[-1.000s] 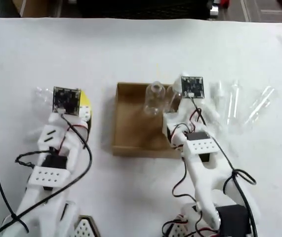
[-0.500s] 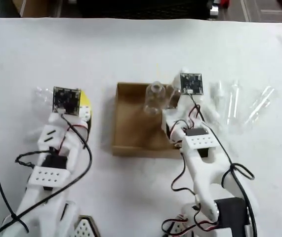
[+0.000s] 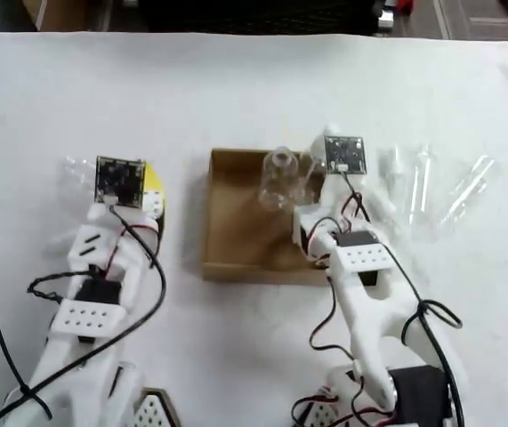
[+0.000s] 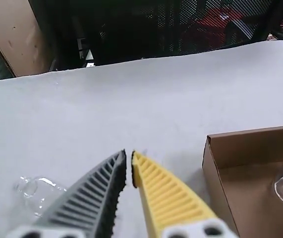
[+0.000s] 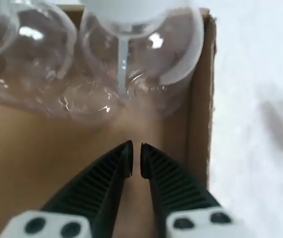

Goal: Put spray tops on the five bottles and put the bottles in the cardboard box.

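Right gripper (image 5: 135,159): two black ribbed fingers pressed almost together with only a sliver between the tips, holding nothing. It hangs inside the cardboard box (image 5: 200,104), close to the right wall. In the high view we find it hidden beneath the right camera board (image 3: 344,153).

Left gripper (image 4: 129,161): one grey finger and one yellow, tips closed on nothing, over the table (image 4: 131,99) left of the box. In the high view we see only a yellow edge of it beside the left camera board (image 3: 118,180).

Capped bottle (image 5: 141,64): clear, standing in the far right corner of the box, just beyond the right gripper's tips. It has a white spray top with a tube running down inside. The top is cut off at the picture's edge.

Second bottle (image 3: 278,173): clear, in the far part of the box, touching the capped bottle on its left. It is cut off in both wrist views, and we cannot tell whether it carries a top.

Third bottle (image 4: 32,191): clear, lying on the table just left of the left gripper, partly hidden behind the grey finger.

Clear pieces (image 3: 424,182): several, lying on the table right of the box. They are faint against the white surface, so we cannot tell bottles from spray tops.

Wires (image 3: 325,320): red and black, looping along the right arm, whose body covers the box's near right corner in the high view.
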